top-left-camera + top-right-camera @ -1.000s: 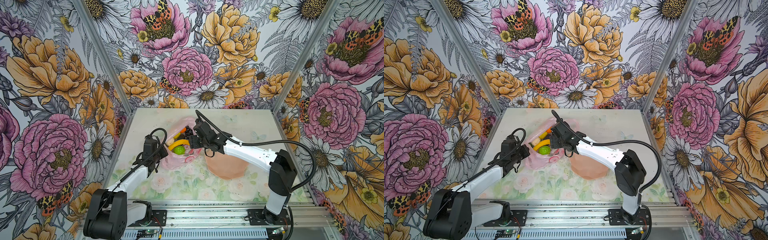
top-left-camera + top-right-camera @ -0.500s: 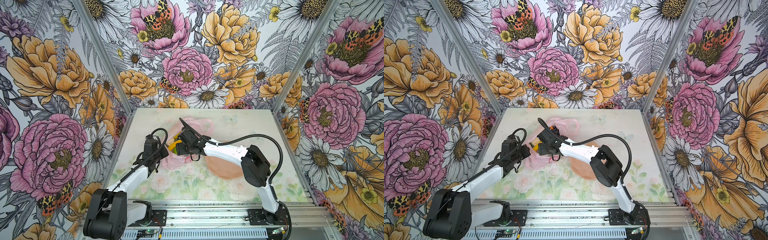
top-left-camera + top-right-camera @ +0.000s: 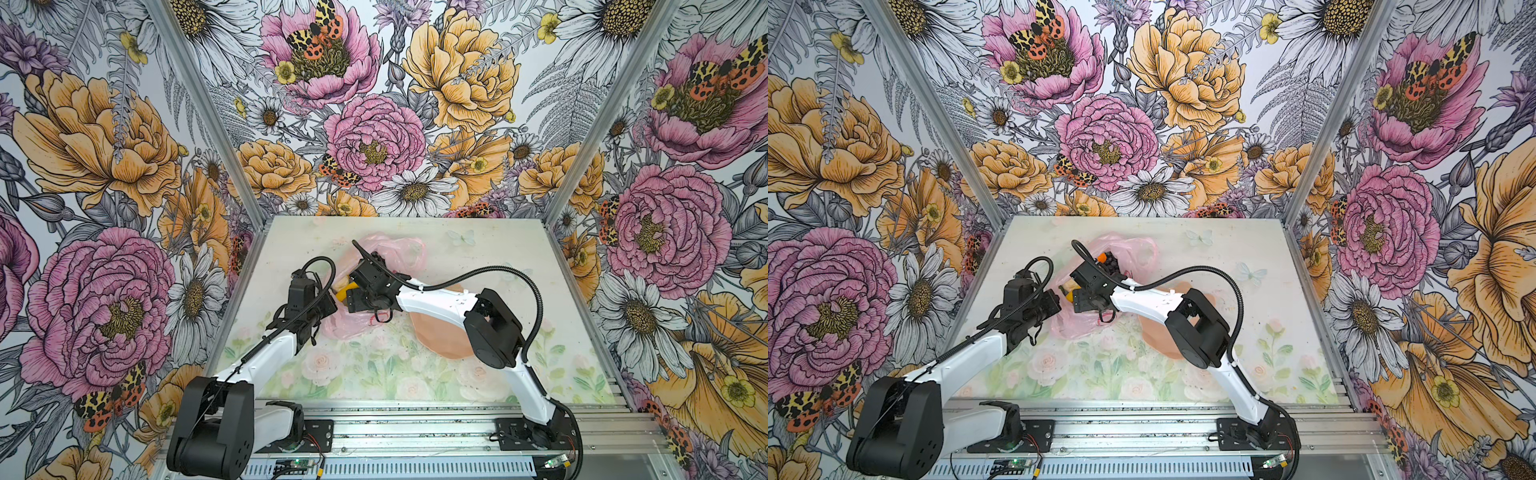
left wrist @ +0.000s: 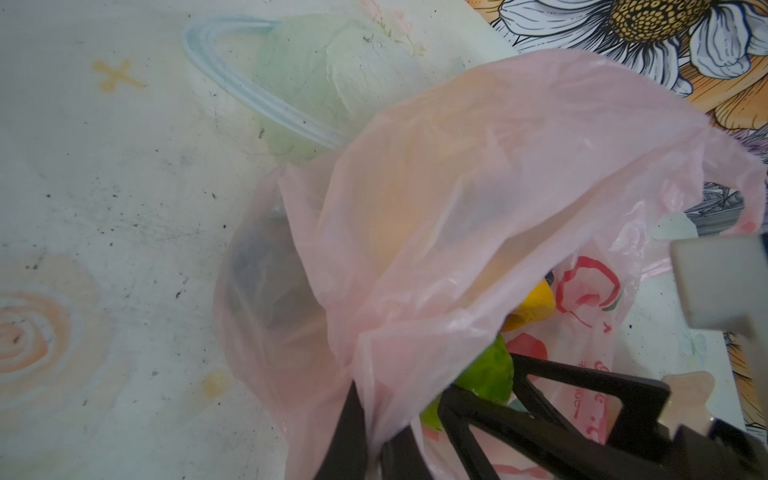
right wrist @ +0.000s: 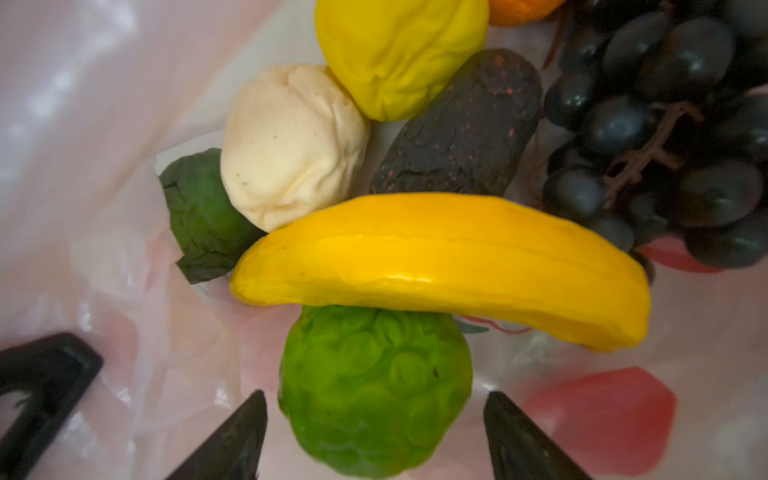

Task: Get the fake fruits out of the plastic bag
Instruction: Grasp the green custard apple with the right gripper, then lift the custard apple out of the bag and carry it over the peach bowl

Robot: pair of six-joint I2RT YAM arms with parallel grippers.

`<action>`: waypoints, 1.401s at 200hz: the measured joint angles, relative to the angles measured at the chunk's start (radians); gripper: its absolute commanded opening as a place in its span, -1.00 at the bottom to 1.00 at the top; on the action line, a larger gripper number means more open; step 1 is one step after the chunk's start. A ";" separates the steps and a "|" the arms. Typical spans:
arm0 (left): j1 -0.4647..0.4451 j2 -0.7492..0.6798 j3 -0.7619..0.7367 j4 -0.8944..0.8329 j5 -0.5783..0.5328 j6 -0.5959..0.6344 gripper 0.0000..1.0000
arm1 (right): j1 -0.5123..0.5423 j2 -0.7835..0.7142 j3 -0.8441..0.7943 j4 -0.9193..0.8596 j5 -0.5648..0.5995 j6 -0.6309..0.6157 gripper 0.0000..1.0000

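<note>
My right fingers (image 5: 241, 440) stand wide astride the green citrus (image 5: 374, 386), banana (image 5: 440, 266) crosswise just beyond; left fingers (image 4: 345, 440) pinch the bag (image 4: 457, 187).

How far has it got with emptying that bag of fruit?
Done: nothing yet; no fruit shows outside the plastic bag. In hand: the left hand pinches the bag's edge, and the right hand, open, straddles the bumpy green fruit inside. Left: all of it, including banana, grapes, avocado and cream pear.
</note>
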 measured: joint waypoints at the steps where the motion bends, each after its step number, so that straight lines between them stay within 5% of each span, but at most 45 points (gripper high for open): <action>1: 0.000 0.000 0.000 0.000 0.000 0.000 -0.83 | 0.000 0.001 0.000 0.000 0.000 0.000 0.68; 61: 0.001 0.015 0.000 0.006 0.000 0.000 -0.83 | -0.003 0.048 0.047 0.000 -0.002 0.002 0.68; 111: 0.003 0.015 0.000 0.007 0.000 0.000 -0.83 | -0.006 0.069 0.056 0.000 -0.002 0.006 0.42; 163: 0.013 0.035 0.000 0.011 0.001 -0.001 -0.83 | -0.006 0.058 0.049 0.000 0.009 -0.007 0.37; 280: 0.019 0.035 0.000 0.013 0.001 -0.001 -0.84 | 0.014 -0.249 -0.148 0.002 0.071 -0.057 0.37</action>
